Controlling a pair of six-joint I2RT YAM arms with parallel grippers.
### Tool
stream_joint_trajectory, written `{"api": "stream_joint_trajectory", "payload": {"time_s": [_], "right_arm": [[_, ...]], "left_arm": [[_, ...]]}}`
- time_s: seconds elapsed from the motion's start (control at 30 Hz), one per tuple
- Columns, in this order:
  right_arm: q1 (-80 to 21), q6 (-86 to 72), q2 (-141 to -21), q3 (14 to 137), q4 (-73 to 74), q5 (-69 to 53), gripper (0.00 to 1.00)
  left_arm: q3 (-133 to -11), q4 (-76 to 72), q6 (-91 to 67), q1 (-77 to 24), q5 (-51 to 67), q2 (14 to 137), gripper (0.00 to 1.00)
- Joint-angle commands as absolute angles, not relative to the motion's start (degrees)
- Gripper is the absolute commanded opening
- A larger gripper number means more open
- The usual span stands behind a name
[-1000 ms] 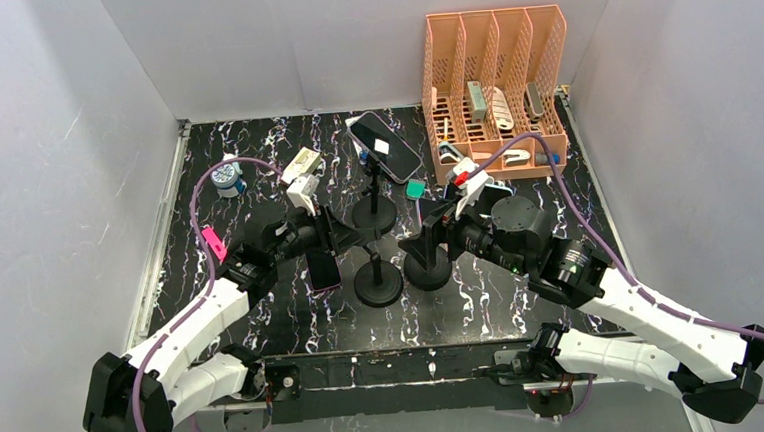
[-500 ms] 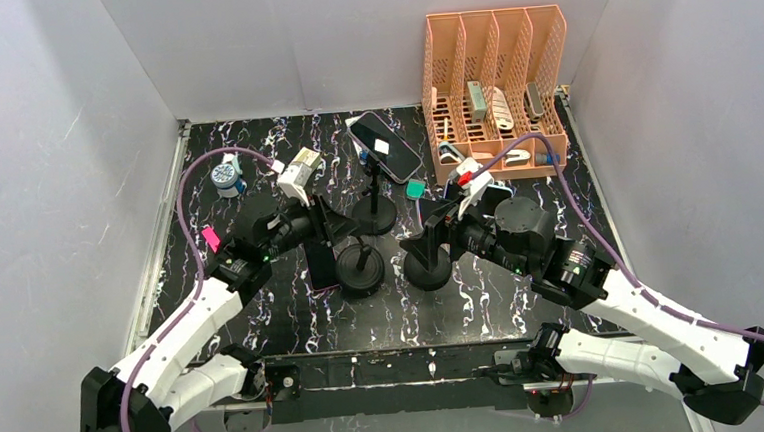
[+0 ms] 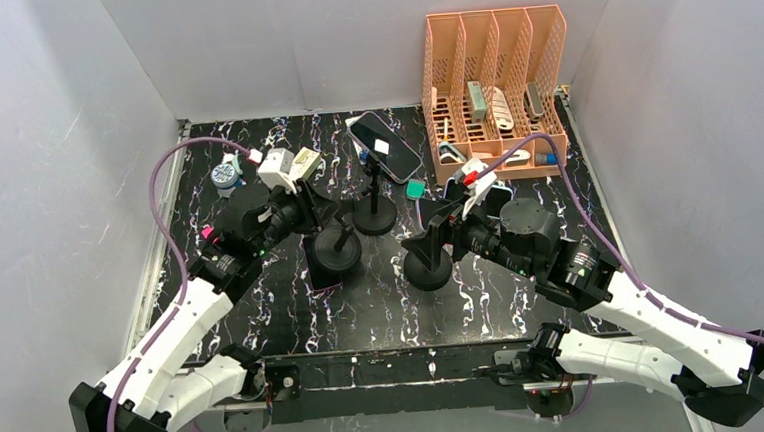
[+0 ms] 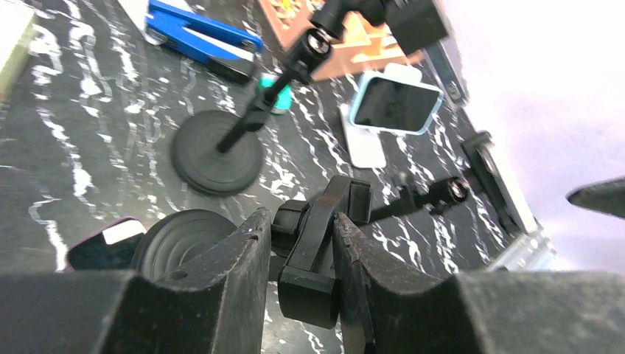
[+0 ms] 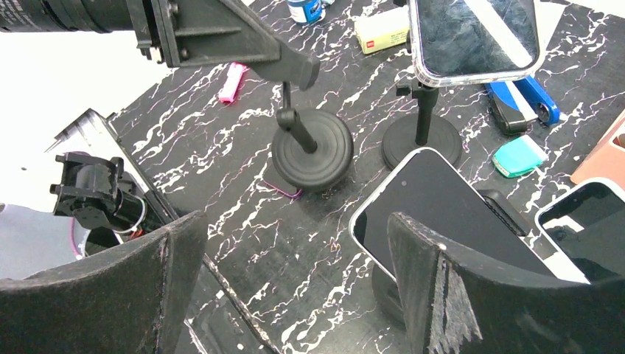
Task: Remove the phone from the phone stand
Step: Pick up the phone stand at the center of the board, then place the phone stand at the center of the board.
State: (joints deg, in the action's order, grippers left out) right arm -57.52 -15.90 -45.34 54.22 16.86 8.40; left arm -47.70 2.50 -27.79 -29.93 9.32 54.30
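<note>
From above, the left gripper (image 3: pixel 316 210) pinches the empty stand (image 3: pixel 338 247) near its top. A phone (image 3: pixel 320 275) lies flat, long axis running near-to-far, half hidden under the base. Left wrist: fingers (image 4: pixel 221 280) clenched on the clamp (image 4: pixel 317 254). Right wrist: the right gripper (image 5: pixel 295 217), spread wide, straddles another phone (image 5: pixel 442 203) tilted on its stand, lower end cut off.

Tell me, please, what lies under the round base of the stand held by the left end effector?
A dark phone with a pink edge lies flat there, only partly showing beside the base. The rest of the phone is covered by the base.
</note>
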Motion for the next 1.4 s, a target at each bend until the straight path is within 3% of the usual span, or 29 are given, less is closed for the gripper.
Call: {"api": "stream_joint_trajectory", "payload": {"time_s": [0.0, 0.2, 0.53, 0.87, 1.37], "right_arm": [[-57.61, -16.25, -44.42, 55.86, 15.83, 8.00, 0.99], [-57.65, -16.31, -44.39, 56.00, 15.56, 7.27, 0.99], [-57.65, -15.77, -44.49, 55.72, 15.42, 6.60, 0.99], [-57.63, -14.20, -45.09, 55.63, 15.03, 6.00, 0.99], [-57.66, -12.92, -44.92, 55.03, 14.58, 6.77, 0.99]], "left_arm": [[-54.09, 5.69, -24.61, -30.06, -2.68, 53.39, 0.00], [-58.83, 9.28, -24.55, -27.31, -10.00, 57.52, 0.00], [-61.79, 2.60, -30.39, -14.26, -3.37, 66.75, 0.00], [-68.21, 0.26, -31.74, -10.27, -3.93, 77.16, 0.00], [-63.45, -5.59, -38.89, -6.79, 0.00, 80.53, 0.00]]}}
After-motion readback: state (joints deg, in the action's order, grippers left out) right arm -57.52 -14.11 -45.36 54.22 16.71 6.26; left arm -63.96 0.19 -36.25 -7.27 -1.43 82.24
